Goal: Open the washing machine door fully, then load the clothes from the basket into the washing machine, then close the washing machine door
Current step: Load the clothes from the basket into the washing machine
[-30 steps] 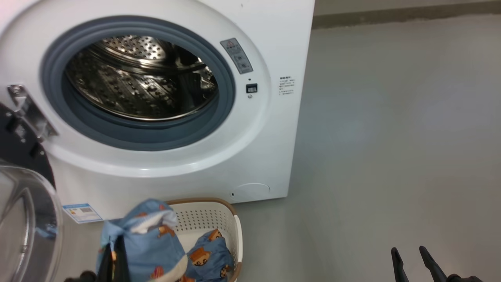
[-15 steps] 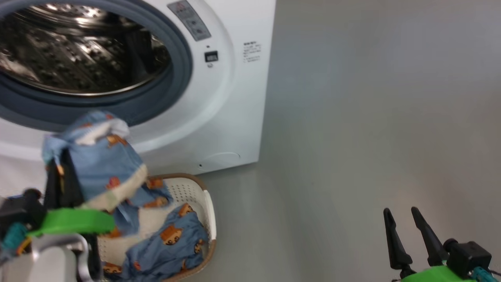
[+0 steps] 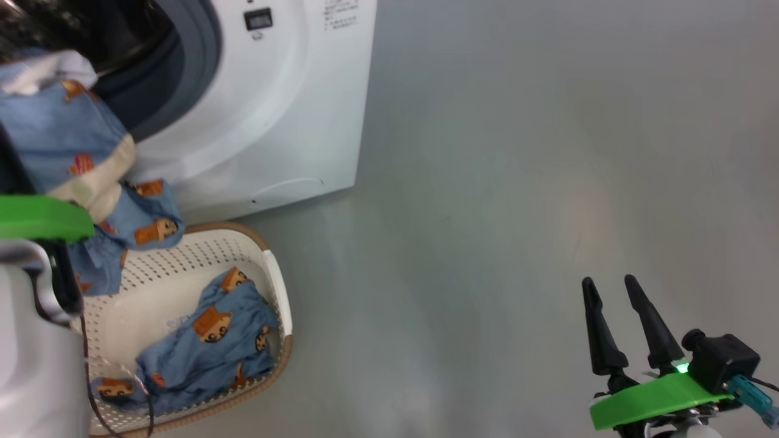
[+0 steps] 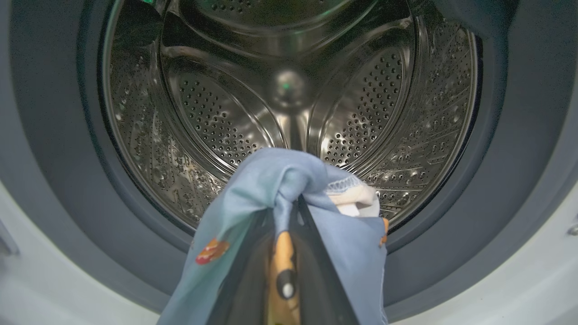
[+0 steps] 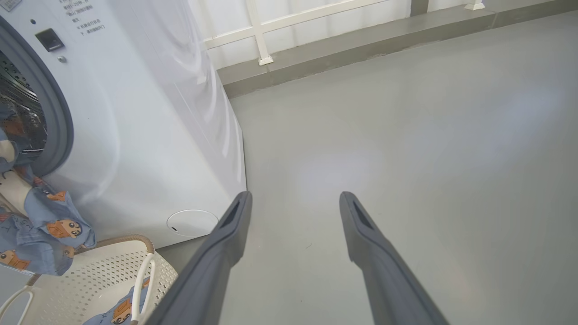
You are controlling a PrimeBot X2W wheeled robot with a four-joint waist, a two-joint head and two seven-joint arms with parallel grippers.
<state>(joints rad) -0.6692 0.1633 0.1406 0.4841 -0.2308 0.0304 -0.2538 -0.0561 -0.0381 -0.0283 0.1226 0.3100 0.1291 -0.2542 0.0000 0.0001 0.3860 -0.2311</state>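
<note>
Pinching a bunch of the blue bear-print clothes with its jaws nearly shut, the left gripper holds it before the steel drum of the washing machine, while more lies in the basket on the floor. The right gripper hovers spread wide and empty; the small print on the machine's front is too fine to read.

head looks down on basket; left wrist faces drum closely; right wrist shares basket.
</note>
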